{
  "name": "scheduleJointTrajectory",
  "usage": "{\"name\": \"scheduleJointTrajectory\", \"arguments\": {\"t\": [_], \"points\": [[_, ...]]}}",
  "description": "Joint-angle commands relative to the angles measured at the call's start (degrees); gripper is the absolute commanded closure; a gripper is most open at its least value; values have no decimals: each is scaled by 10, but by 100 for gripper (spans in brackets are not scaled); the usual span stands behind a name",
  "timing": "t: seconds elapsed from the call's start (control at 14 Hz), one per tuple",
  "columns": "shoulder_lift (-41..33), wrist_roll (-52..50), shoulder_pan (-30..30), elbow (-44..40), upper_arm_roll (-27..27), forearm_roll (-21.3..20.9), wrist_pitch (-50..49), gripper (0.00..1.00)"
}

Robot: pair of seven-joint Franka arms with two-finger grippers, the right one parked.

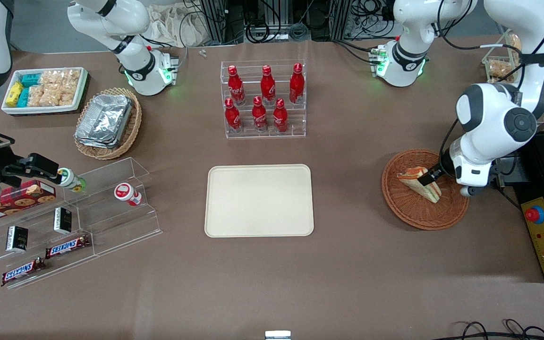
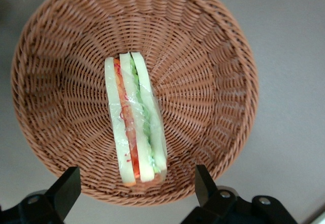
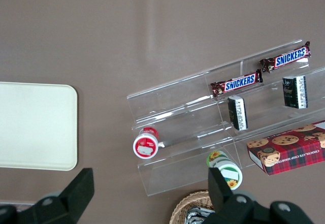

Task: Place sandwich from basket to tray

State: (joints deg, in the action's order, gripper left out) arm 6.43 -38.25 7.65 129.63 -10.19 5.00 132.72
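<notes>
Front view: the sandwich [image 1: 420, 183] is lying in the basket [image 1: 406, 208], toward the working arm's end of the tabletop [image 1: 347, 274]. The hand [image 1: 430, 176] is hanging directly over the sandwich, well above the basket. The tray [image 1: 259, 200] is sitting bare near the middle of the tabletop, well apart from the basket. Judgement: the pick-up step is in hand; nothing is yet being carried. The arm's bulk is covering part of the basket rim, and no fingertip is touching the bread.

Left wrist view: the sandwich [image 2: 135, 120] is standing on its edge in the basket [image 2: 213, 61], layers showing. The fingers [image 2: 65, 189] are spread wide, one on each side of the wedge and clear of it, so the hand [image 2: 134, 183] is released and grasping nothing. Judgement: the next move is calling for a further descent and a closing across the bread faces, gently, since the wedge looks soft. The rear parts of the fingers are cut off at the frame edge.

Right wrist view: a large part of the tray [image 3: 35, 125] is showing; basket and sandwich are out of sight.
</notes>
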Motion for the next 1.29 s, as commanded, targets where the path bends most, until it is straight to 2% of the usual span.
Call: {"name": "scheduleJointTrajectory", "arguments": {"t": [0.0,0.36,0.5,0.71,0.79,0.86,0.93,1.07,1.14,1.21], "points": [[15,-38,3,14,-3,8,45,0],[38,-65,1,25,-4,8,84,0],[41,-81,-2,61,-4,8,142,0],[42,-82,-2,64,-4,7,150,1],[41,-82,-2,63,-4,7,148,11],[39,-84,-2,61,-4,7,147,30],[38,-85,-3,61,-4,7,146,59],[33,-88,-4,59,-6,7,144,94],[25,-89,-4,57,-7,7,139,100],[13,-89,-4,55,-7,7,118,100]]}}
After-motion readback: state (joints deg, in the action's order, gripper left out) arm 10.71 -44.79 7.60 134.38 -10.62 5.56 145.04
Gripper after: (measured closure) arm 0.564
